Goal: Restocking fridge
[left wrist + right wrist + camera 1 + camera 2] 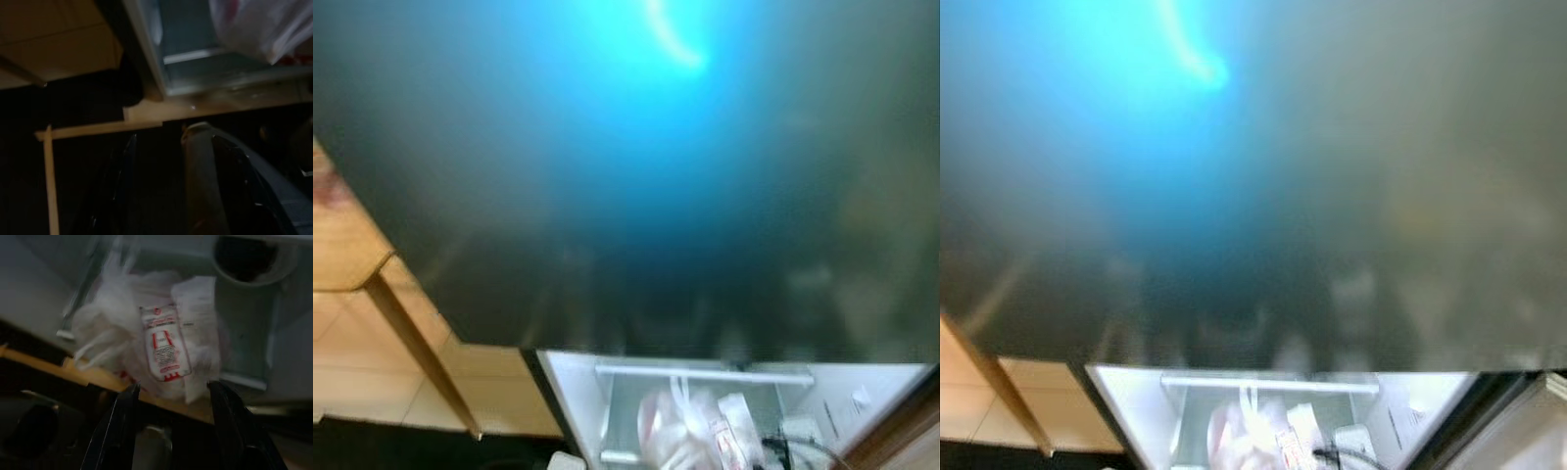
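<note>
Blurred dark fridge front (636,196) fills upper frame, open drawer (705,377) at bottom centre already holding white plastic bag (127,328) and red-white packet (164,342), right gripper (171,391) fingers apart and empty just before it, left gripper (166,161) fingers apart, restocking seems mid-way

Wooden table with pale floor tiles (362,382) beside it, all blurred.
</note>
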{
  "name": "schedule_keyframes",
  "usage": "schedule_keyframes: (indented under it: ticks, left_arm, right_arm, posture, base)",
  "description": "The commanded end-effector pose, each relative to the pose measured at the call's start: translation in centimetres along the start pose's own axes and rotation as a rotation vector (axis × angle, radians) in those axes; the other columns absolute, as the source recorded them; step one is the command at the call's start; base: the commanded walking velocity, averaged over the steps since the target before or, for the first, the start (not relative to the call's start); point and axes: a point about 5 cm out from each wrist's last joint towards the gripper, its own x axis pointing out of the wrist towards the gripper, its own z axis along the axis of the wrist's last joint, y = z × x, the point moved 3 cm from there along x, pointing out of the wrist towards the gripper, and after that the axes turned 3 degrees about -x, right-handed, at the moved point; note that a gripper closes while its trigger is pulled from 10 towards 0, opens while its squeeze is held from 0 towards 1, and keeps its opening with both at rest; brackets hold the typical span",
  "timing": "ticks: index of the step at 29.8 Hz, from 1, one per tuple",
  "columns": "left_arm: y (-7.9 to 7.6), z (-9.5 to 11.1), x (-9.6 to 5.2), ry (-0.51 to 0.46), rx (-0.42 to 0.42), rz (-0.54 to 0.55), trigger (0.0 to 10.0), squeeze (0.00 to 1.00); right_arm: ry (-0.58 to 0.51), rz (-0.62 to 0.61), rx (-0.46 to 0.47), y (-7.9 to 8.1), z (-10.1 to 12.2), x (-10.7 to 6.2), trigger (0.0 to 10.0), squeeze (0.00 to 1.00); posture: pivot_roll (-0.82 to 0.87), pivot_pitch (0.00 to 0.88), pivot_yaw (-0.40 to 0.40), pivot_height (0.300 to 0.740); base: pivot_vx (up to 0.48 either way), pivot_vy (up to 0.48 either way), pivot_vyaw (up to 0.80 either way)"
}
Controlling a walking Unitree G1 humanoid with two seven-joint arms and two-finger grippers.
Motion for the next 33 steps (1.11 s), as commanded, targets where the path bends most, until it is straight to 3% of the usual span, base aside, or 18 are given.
schedule_keyframes:
  ticks: [1,19,33]
  left_arm:
    - [-0.3,-3.0,-1.0,0.114,-0.018,-0.006,10.0,0.00]
    - [0.2,-3.4,-1.3,0.119,-0.046,0.025,10.0,0.00]
    - [0.1,-2.7,-1.1,0.086,0.035,-0.012,10.0,0.00]
  right_arm:
    - [-0.005,0.000,0.012,0.0,0.0,0.0,10.0,0.00]
    - [-0.034,0.020,-0.001,0.1,1.1,0.2,10.0,0.00]
    - [-0.089,0.063,0.044,1.1,2.3,0.6,10.0,0.00]
  posture:
    - [-0.09,0.065,0.041,0.740]
    - [-0.08,0.083,0.023,0.740]
    - [-0.06,0.091,0.032,0.720]
  base:
    - [0.000,0.000,0.00]
    - [0.000,0.000,0.00]
    - [0.000,0.000,0.00]
